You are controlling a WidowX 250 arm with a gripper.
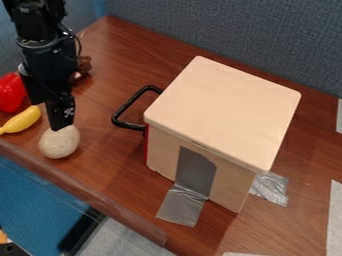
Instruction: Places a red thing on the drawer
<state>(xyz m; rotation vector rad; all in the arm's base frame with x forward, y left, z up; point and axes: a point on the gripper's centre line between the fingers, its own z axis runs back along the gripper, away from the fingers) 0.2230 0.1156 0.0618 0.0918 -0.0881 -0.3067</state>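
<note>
"Where's the red thing (pixel 11 92)?"

"L edge of the counter (pixel 103 75), just beyond the yellow thing (pixel 23 120). Hand (pixel 61 126) is to its R, tip right at the top of the pale round thing (pixel 59 143). Contact? Can't tell."

"Is the hand open or closed?"

"Can't tell from here, tbh. Nothing red at its tip, tho."

"And the drawer (pixel 224 112)?"

"Well to the R, black handle (pixel 127 106) facing L, top bare. Gray tape (pixel 182 205) on the near side."

"So, progress?"

"Approx. zero, IMO: the placing isn't done. Grab, lift, carry R, set down, let go: all left, AFAICT."
</note>
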